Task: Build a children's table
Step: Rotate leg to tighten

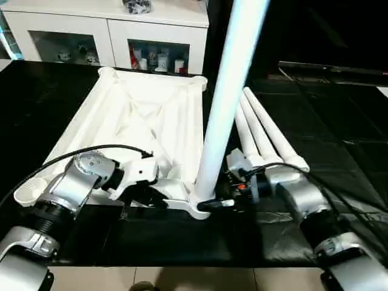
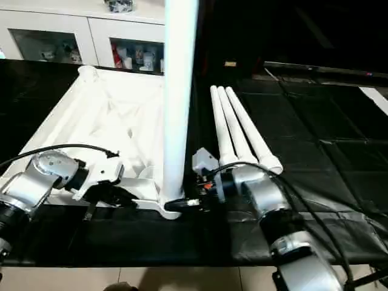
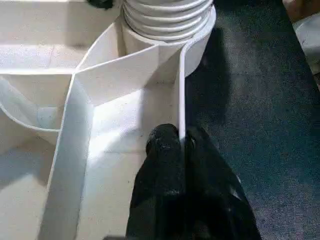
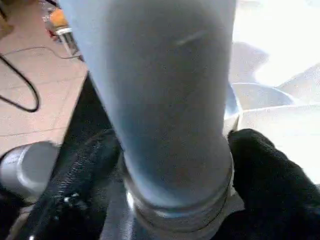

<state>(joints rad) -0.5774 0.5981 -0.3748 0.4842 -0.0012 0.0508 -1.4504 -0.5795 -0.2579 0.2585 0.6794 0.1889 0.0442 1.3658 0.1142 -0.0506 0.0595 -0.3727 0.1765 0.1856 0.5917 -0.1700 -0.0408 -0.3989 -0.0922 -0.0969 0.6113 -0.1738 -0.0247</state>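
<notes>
The white table top (image 1: 139, 115) lies upside down on the black mat, ribs up. One white leg (image 1: 227, 91) stands upright in its near right corner socket (image 1: 197, 210). My right gripper (image 1: 212, 205) is shut on the base of this leg; in the right wrist view the leg (image 4: 165, 100) sits between the two black fingers (image 4: 265, 170). My left gripper (image 1: 154, 199) is shut on the top's near rim, and the left wrist view has its fingers (image 3: 165, 150) pinching the thin wall (image 3: 181, 90) just short of the socket. Three more legs (image 1: 267, 136) lie side by side to the right.
A white cabinet with glass doors (image 1: 109, 30) stands behind the mat. The empty near left socket (image 1: 27, 194) sits by my left forearm. A black cable (image 1: 79, 151) arcs over that arm. Tan floor (image 1: 182, 279) begins at the mat's near edge.
</notes>
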